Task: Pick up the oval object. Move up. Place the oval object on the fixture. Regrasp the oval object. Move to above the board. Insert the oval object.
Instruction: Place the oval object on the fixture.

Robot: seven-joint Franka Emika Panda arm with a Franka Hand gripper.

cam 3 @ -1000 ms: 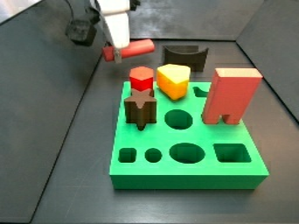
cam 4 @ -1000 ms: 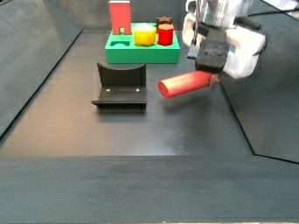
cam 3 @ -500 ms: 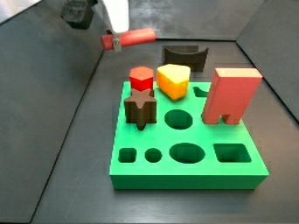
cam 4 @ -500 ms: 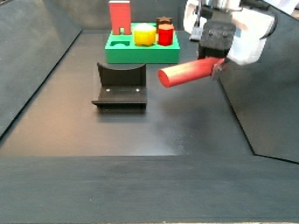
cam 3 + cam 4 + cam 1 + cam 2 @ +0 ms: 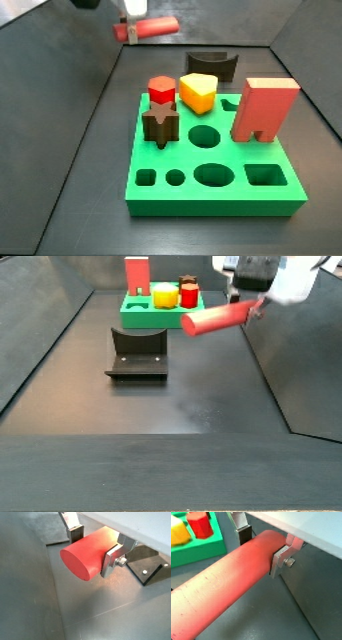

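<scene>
My gripper [image 5: 93,546] is shut on the oval object [image 5: 90,554], a smooth red rod lying level across its silver fingers [image 5: 281,557]. In both side views the oval object [image 5: 154,27] [image 5: 217,319] hangs high above the dark floor, with the gripper [image 5: 249,294] mostly cut off by the frame edge. The fixture [image 5: 211,65] [image 5: 138,352], a dark block with a curved notch, stands on the floor below, apart from the rod. The green board [image 5: 214,195] [image 5: 140,316] with shaped holes lies beyond the fixture.
On the board stand a salmon-pink block [image 5: 263,108], a yellow piece [image 5: 198,93], a short red hexagonal peg [image 5: 162,90] [image 5: 199,524] and a dark brown star peg [image 5: 160,125]. Sloping dark walls [image 5: 80,110] enclose the floor.
The gripper has risen straight up with the oval object held in it, from about level with the top of the fixture to well above it. Nothing else moved.
</scene>
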